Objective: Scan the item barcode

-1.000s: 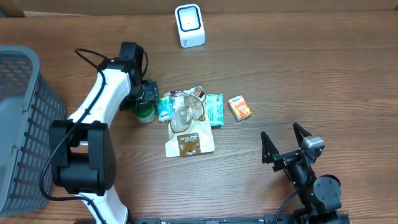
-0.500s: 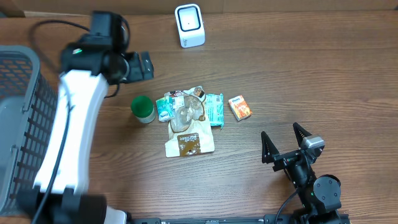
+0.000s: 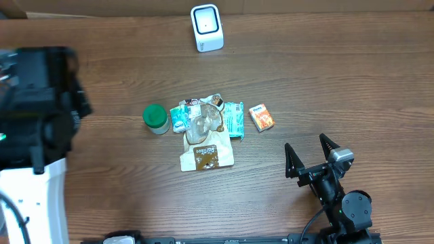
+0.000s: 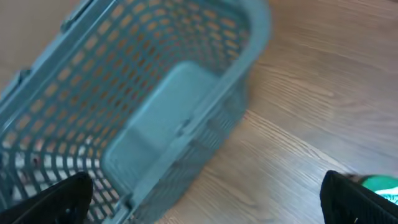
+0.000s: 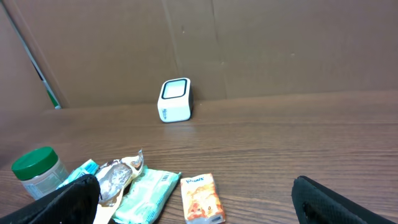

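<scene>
- The two dark fingertips [image 4: 59,199] of my left gripper [image 4: 205,202] sit at opposite lower corners of its wrist view. They are spread wide, with nothing between them.
- Beneath that gripper I see a grey-blue mesh basket [image 4: 186,93] on the wooden table [image 4: 311,93]. This picture is blurred.
- My right gripper [image 3: 306,150] is also spread wide and empty. It sits low near the front right of the table, facing the goods.
- From overhead, my left arm [image 3: 41,95] is a blurred black and white shape at the left edge, well apart from the goods.
- A green-lidded jar [image 3: 155,118] stands upright on the table, just to the left of a small pile. Nothing is gripping it.
- The pile holds mint-green packets [image 3: 234,118], a crumpled clear wrapper [image 3: 200,124] and a beige pouch [image 3: 207,154] with a brown label.
- A small orange box [image 3: 261,117] lies just beside the pile on its right.
- A white barcode scanner [image 3: 207,27] stands at the far edge of the table, well apart from the pile and both grippers.
- I cannot make out a barcode on any item.
</scene>
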Robot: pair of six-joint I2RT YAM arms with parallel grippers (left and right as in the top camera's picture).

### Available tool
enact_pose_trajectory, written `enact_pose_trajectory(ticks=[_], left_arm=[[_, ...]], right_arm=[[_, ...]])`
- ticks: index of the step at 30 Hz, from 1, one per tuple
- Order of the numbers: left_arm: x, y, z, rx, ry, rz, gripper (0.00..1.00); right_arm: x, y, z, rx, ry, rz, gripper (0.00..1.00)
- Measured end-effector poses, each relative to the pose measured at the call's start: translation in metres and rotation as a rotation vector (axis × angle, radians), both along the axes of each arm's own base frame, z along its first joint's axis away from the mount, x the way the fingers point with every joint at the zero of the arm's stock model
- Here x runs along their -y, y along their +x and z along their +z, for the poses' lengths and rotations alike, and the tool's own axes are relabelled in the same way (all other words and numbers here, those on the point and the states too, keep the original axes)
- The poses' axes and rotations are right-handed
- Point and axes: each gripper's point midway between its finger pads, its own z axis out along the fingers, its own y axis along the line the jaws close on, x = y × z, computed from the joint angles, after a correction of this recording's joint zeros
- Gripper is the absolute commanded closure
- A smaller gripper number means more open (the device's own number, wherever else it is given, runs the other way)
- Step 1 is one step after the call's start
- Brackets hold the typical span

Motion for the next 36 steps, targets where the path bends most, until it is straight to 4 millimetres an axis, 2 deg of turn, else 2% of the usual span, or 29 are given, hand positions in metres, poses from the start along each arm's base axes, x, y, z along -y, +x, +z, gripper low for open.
enact_pose_trajectory(ticks=[7,11,31,36], left_arm=[[-0.048,-0.027,-0.006,0.024,-0.08,0.188,0.0],[-0.063,-0.038,-0.01,0.006,-0.086,0.251,0.01],[-0.064,-0.035,-0.013,-0.005,-0.095,0.248,0.0],[-0.064,-0.035,-0.013,-0.005,-0.095,0.248,0.01]], right_arm=[[0.0,0.0,0.0,0.0,0.0,0.0,0.0],[0.0,0.0,0.0,0.0,0.0,0.0,0.0],[0.0,0.0,0.0,0.0,0.0,0.0,0.0],[-0.002,0.0,0.006,0.019,0.019,0.01,0.0]])
